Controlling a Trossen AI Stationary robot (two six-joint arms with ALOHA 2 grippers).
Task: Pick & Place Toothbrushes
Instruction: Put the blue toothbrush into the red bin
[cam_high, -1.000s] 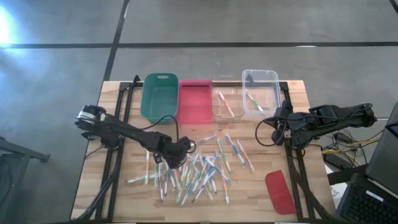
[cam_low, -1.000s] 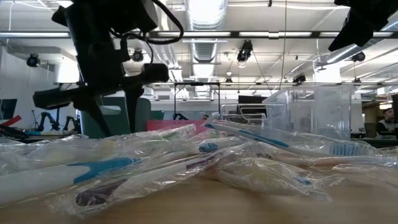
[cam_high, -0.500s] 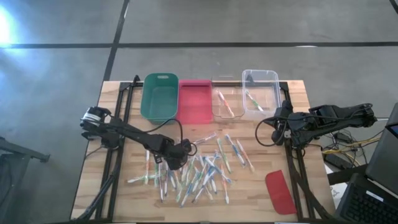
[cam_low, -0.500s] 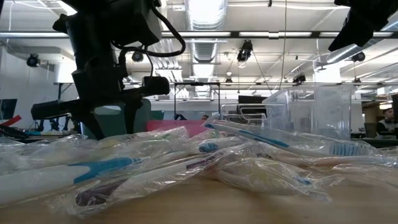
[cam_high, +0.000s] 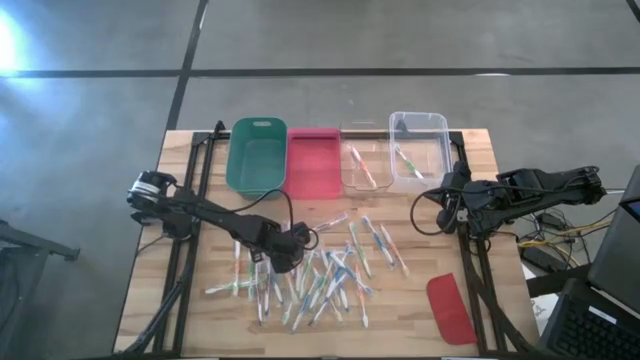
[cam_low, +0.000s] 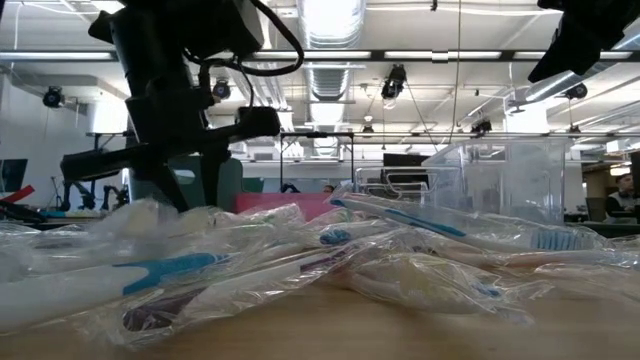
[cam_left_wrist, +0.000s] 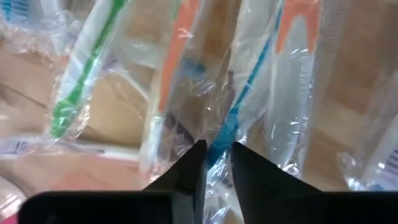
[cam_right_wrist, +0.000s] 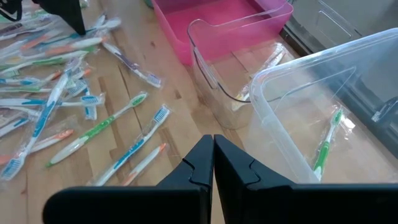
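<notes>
Several wrapped toothbrushes lie in a loose pile on the wooden table. My left gripper stands in the pile's left part, pointing steeply down. In the left wrist view it is closing on a blue-handled toothbrush in a clear wrapper. A green one and an orange one lie beside it. My right gripper waits shut above the table's right side, holding nothing. My left gripper has the blue-handled toothbrush between its two fingers, not yet pinched, wrapper and all, at the blue stretch of the handle. The fingers come from above, slanting steeply down, one on each side of the stick. The toothbrush still lies among the others on the table.
Along the far edge stand a green bin, a pink bin, a clear bin holding an orange toothbrush and a clear bin holding a green one. A flat red lid lies at the near right.
My left gripper has stayed in the pile's left part and drawn its fingers closer together there. In the low view a wrapper beside the fingers has bulged upward. The right arm has kept still.
</notes>
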